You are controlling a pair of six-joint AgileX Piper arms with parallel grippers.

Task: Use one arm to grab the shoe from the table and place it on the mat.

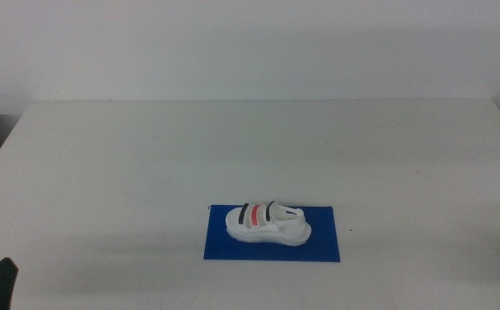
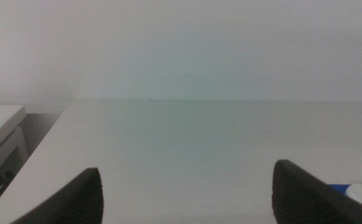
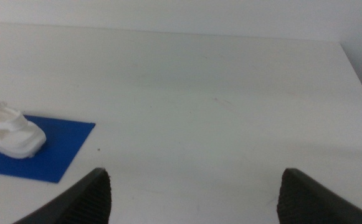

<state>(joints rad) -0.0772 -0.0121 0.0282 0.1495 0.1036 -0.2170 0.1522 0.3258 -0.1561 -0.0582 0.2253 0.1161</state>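
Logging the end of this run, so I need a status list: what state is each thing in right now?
shoe: upright on the mat, ungripped.
mat: flat on the table.
left hand: open, empty, waiting at the near left edge.
right hand: open, empty, waiting at the near right edge.

White table, blue mat lying flat near its front edge

Matt white table, smooth-looking

Left gripper — jaws apart; right gripper seemingly likewise.
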